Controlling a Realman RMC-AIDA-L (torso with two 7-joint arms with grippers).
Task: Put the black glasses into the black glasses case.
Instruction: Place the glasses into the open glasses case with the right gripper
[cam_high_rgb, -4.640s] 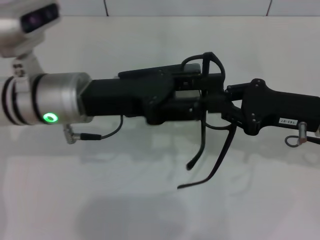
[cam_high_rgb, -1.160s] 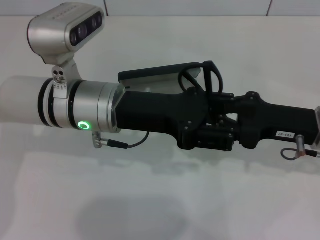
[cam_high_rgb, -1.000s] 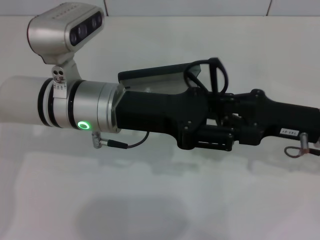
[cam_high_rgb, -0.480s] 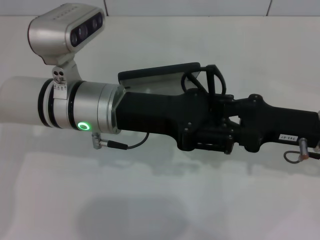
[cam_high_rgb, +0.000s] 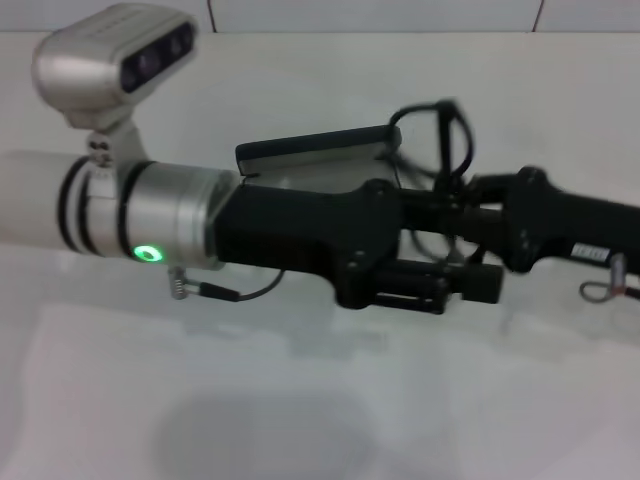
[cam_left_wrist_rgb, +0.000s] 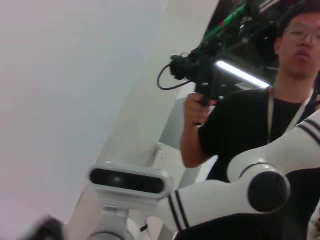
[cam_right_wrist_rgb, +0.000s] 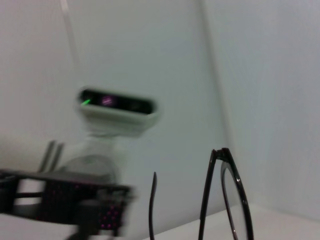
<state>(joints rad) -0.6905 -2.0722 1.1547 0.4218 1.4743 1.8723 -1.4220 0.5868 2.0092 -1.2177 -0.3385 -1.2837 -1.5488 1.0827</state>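
Note:
The black glasses case (cam_high_rgb: 315, 150) lies open on the white table (cam_high_rgb: 300, 400), mostly hidden behind my left arm. My left gripper (cam_high_rgb: 450, 285) reaches across in front of it from the left. My right gripper (cam_high_rgb: 450, 205) comes in from the right, its tip below the left gripper. It holds the black glasses (cam_high_rgb: 440, 104) upright, and their frame loops above both grippers at the case's right end. The right wrist view shows the glasses (cam_right_wrist_rgb: 235, 195) close up, with one temple arm standing beside the frame. The case's inside is hidden.
A tiled wall runs along the table's far edge. In the left wrist view a person (cam_left_wrist_rgb: 260, 115) holding a camera stands beyond the table, behind my right arm (cam_left_wrist_rgb: 220, 195).
The glasses' temple arms, which hung down below the grippers, no longer show there. In the last half second my left arm drew back left, and my right gripper shifted right with the glasses' frame rising.

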